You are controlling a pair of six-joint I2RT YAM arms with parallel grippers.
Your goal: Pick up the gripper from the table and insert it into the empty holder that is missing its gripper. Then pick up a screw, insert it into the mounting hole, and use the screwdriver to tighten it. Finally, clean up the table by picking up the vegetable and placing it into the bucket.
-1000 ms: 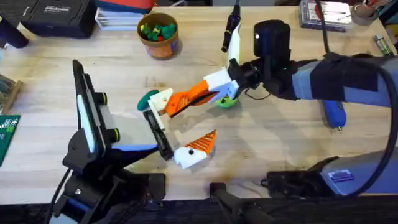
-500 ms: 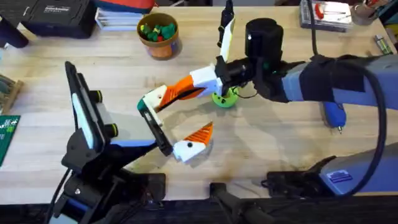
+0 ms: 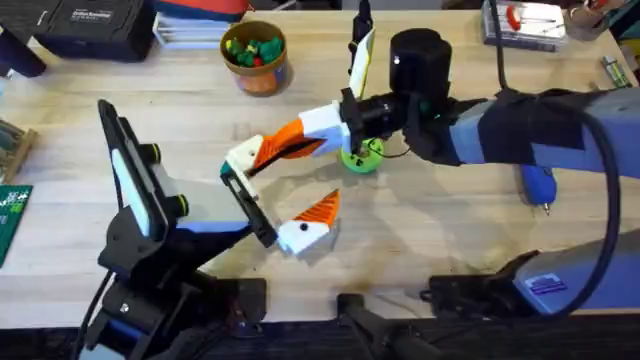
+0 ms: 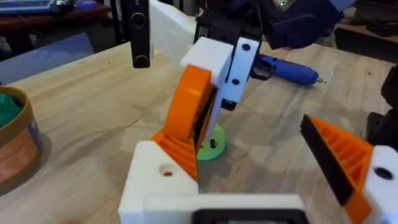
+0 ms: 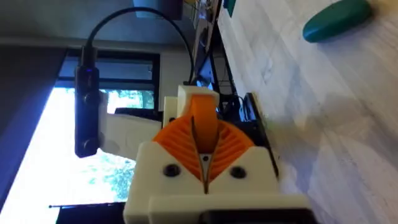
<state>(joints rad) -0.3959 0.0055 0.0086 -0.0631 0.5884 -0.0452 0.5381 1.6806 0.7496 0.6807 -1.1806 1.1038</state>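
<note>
My right gripper [image 3: 285, 145] reaches in from the right, its orange pads shut on the loose orange gripper [image 4: 177, 146]. The gripper's lower end sits against the cream-white holder [image 4: 165, 180] on my left arm's black rail. In the right wrist view the gripper [image 5: 202, 115] pokes out between the pads toward the holder [image 5: 198, 96]. My left gripper [image 3: 280, 185] stands open, with its other orange-tipped finger [image 4: 348, 162] apart. The teal vegetable [image 5: 339, 18] lies on the table behind the holder. The blue screwdriver [image 3: 535, 185] lies at the right. The bucket [image 3: 255, 55] stands at the back. No screw can be made out.
A bright green disc [image 3: 362, 155] lies under the right wrist. Black cases and boxes line the back edge, and a green circuit board [image 3: 12, 215] sits at the far left. Bare wood lies in front of the left gripper's fingers.
The right gripper has carried the orange gripper left and slightly back, staying against the holder. The left arm's rail and holder have shifted the same way.
</note>
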